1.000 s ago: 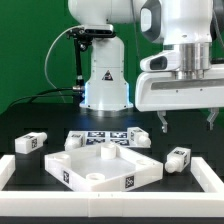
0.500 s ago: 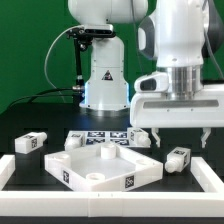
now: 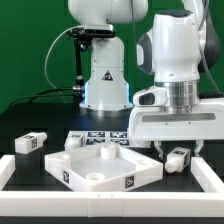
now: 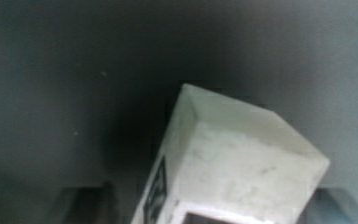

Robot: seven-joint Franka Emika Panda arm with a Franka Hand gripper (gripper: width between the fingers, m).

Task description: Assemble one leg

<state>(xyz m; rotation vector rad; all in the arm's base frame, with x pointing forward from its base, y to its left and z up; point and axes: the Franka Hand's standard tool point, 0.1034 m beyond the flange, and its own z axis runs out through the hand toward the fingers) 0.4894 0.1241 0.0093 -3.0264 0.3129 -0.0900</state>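
A small white leg (image 3: 178,157) with tag markers lies on the black table at the exterior view's right, beside the large white square panel (image 3: 105,168). My gripper (image 3: 178,149) is low over this leg, open, with one finger on each side of it. The fingers do not touch it yet. In the wrist view the leg (image 4: 238,150) fills the middle as a white block seen close up, with a dark finger (image 4: 91,205) beside it. Other like legs lie at the left (image 3: 30,142) and at the panel's back corner (image 3: 75,142).
The marker board (image 3: 100,137) lies behind the panel. A further leg (image 3: 144,143) shows partly under my gripper body. A white rim (image 3: 6,172) borders the table at the left and at the right (image 3: 208,178). The robot base (image 3: 105,80) stands behind.
My gripper has come down and slightly toward the exterior view's left, from well above the table to around the right-hand leg. The parts on the table have not moved.
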